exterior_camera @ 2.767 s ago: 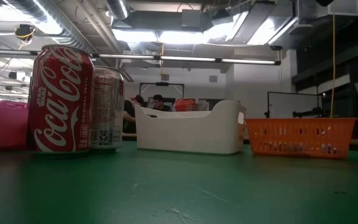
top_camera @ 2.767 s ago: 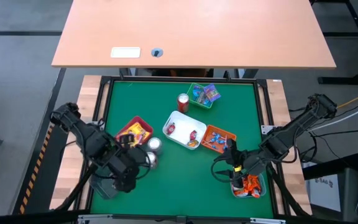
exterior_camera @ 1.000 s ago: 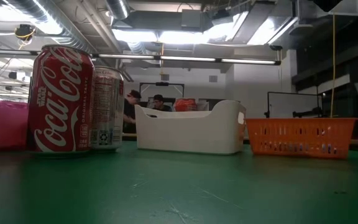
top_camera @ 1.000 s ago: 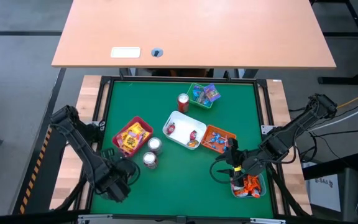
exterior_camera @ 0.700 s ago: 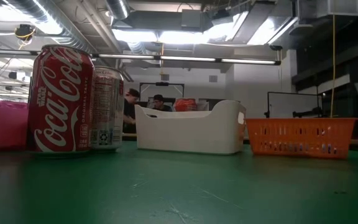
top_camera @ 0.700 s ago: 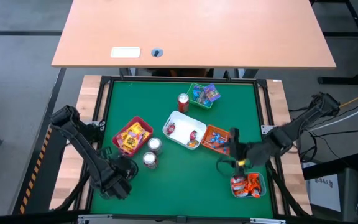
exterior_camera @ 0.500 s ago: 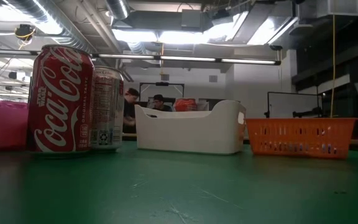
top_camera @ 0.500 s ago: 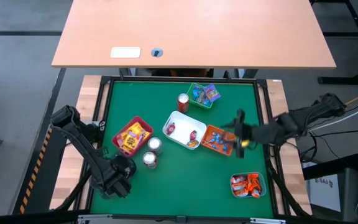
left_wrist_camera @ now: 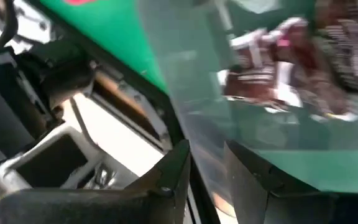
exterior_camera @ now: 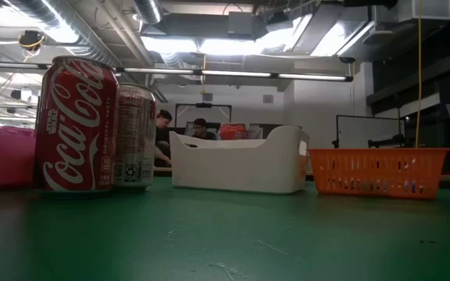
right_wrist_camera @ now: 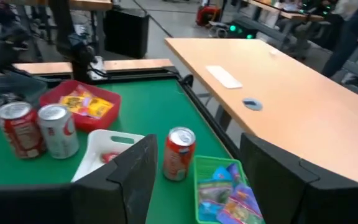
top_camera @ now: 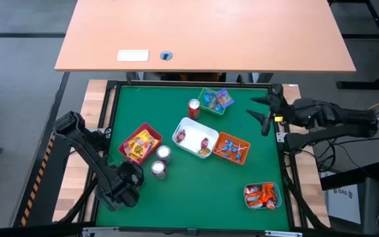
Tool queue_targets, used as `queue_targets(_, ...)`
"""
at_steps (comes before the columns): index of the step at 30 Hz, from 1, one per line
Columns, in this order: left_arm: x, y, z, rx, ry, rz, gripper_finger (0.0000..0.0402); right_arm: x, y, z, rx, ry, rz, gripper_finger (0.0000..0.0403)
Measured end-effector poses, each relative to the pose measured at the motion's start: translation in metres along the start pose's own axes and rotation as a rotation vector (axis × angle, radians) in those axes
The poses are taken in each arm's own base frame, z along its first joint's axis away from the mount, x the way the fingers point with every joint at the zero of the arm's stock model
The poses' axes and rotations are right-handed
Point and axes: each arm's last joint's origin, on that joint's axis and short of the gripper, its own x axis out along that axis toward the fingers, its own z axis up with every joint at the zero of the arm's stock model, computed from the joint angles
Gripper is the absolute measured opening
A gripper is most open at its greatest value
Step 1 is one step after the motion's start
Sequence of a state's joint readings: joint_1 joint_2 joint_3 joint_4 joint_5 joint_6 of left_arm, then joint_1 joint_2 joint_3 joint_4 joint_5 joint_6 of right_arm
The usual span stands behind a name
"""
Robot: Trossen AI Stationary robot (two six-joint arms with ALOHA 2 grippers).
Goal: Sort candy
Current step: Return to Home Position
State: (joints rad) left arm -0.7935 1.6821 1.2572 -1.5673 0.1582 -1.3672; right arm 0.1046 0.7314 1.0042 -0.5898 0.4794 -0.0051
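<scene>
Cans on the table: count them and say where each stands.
3. One red can beside the green tray; a second can and a third can together beside the red tray. None looks hidden.

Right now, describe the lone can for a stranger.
Find the green tray at the mat's edge nearest the wooden desk. The red can stands beside it, toward the white tray. Unlike the two cans by the red tray, it stands alone.

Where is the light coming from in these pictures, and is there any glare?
Low view: bright ceiling lights sit beyond the red can and white tray, so both are lit from behind. High view: even light, faint shadows on the green mat. Left wrist view: a pale sheen on the clear bin wall veils the brown chocolate bars.
</scene>
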Motion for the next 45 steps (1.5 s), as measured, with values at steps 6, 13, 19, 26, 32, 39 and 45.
queue_targets(6, -0.045, 0.001, -0.001, 0.019, -0.185, -0.147, 0.0071, -0.008, -0.009, 0.000, 0.026, -0.025, -0.034, 0.0230)
queue_targets(13, -0.101, 0.013, 0.002, -0.038, -0.492, -0.312, 0.0042, -0.010, -0.010, 0.000, 0.030, -0.032, -0.040, 0.0213)
queue_targets(19, -0.126, 0.026, 0.019, -0.093, -0.522, -0.390, 0.0027, -0.010, -0.010, 0.000, 0.027, -0.029, -0.040, 0.0172)
queue_targets(26, -0.151, 0.047, 0.045, 0.007, -0.706, -0.354, 0.0007, -0.010, -0.010, 0.000, 0.027, -0.030, -0.040, 0.0118)
queue_targets(32, -0.171, 0.100, 0.063, 0.035, -0.865, -0.338, 0.0001, -0.018, -0.014, 0.000, 0.041, -0.060, -0.030, 0.0053)
queue_targets(39, -0.183, 0.176, 0.063, -0.007, -1.014, -0.361, 0.0000, -0.038, -0.023, -0.002, 0.066, -0.118, -0.024, 0.0011)
queue_targets(45, -0.174, 0.216, 0.048, -0.069, -1.110, -0.397, 0.0000, -0.059, -0.033, -0.014, 0.064, -0.103, -0.022, 0.0004)
